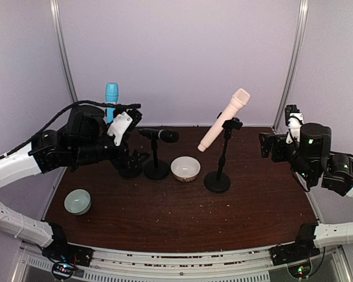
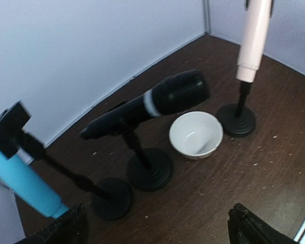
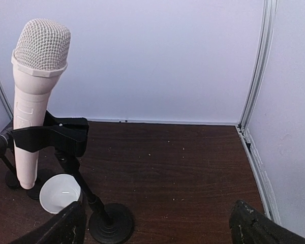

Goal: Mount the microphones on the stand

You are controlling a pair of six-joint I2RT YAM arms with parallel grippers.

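Three microphones sit clipped in three black stands. The light blue microphone (image 1: 111,98) (image 2: 21,179) stands upright at the back left, partly hidden behind my left arm. The black microphone (image 1: 159,134) (image 2: 160,100) lies almost level on the middle stand (image 1: 156,169) (image 2: 151,170). Tilted up to the right, the cream-pink microphone (image 1: 223,119) (image 3: 35,86) rests in the right stand (image 1: 217,179) (image 3: 110,223). My left gripper (image 1: 134,133) (image 2: 160,231) is open beside the blue one's stand (image 2: 112,199), holding nothing. My right gripper (image 1: 269,145) (image 3: 157,231) is open and empty, well right of the stands.
A white bowl (image 1: 185,168) (image 2: 195,134) (image 3: 59,193) sits between the middle and right stands. A pale green bowl (image 1: 77,201) lies near the left front edge. Pale walls and metal posts (image 1: 292,64) enclose the dark wooden table (image 1: 182,220).
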